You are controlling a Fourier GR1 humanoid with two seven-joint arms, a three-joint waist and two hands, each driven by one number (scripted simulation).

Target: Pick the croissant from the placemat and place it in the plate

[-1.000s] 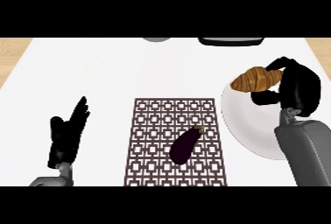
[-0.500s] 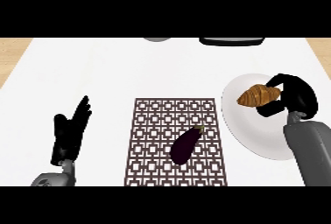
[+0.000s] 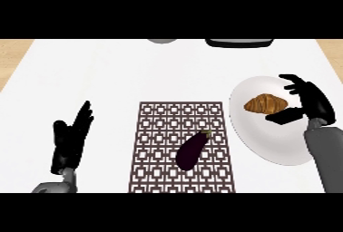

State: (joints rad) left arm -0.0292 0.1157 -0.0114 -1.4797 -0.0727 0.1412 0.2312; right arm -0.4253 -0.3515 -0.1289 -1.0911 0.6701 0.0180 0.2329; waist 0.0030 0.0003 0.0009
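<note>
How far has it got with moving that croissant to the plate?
Nearly finished, it seems. The croissant already lies on the white plate, off the placemat, where only an eggplant remains. The right hand sits beside the croissant with fingers open, holding nothing. Pulling that hand away seems to be all that is left. The left hand rests open at the left.

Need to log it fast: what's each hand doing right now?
Left hand: open, resting beside the brown patterned placemat.
Right hand: open, beside the golden croissant on the white plate.
</note>
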